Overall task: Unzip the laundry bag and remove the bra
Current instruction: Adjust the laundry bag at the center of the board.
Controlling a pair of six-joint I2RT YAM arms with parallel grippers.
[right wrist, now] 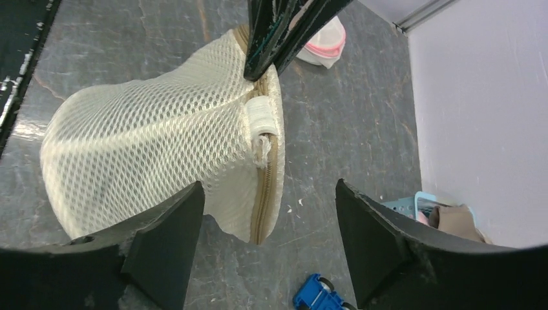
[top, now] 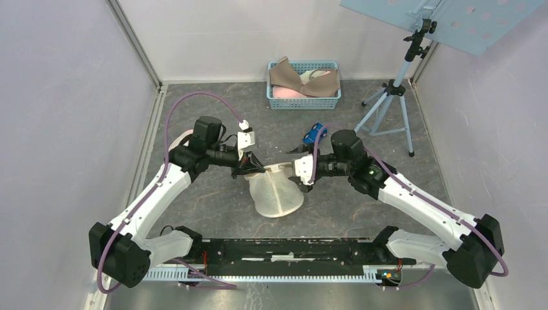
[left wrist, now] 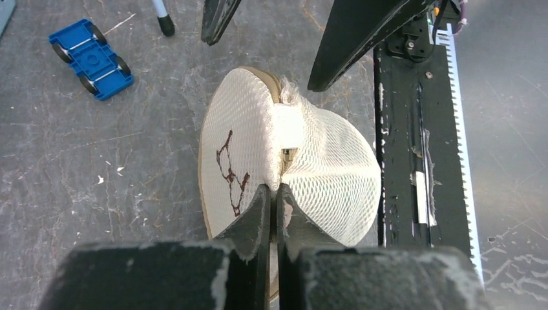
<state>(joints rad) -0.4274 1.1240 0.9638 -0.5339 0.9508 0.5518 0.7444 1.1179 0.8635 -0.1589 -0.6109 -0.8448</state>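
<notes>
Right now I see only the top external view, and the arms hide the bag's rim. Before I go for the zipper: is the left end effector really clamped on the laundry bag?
Observer: Yes, the left end effector is shut on the mesh of the laundry bag, near the white tab.
Operator: And the right one?
Observer: The right end effector is open above the tan zipper, touching nothing.
Operator: Zipper open yet?
Observer: No, the stretch showing in the right wrist view looks zipped shut.

Robot lab cell; plain white walls [top: 58,97] enclose a table [top: 213,213] and tripod [top: 392,106].
</notes>
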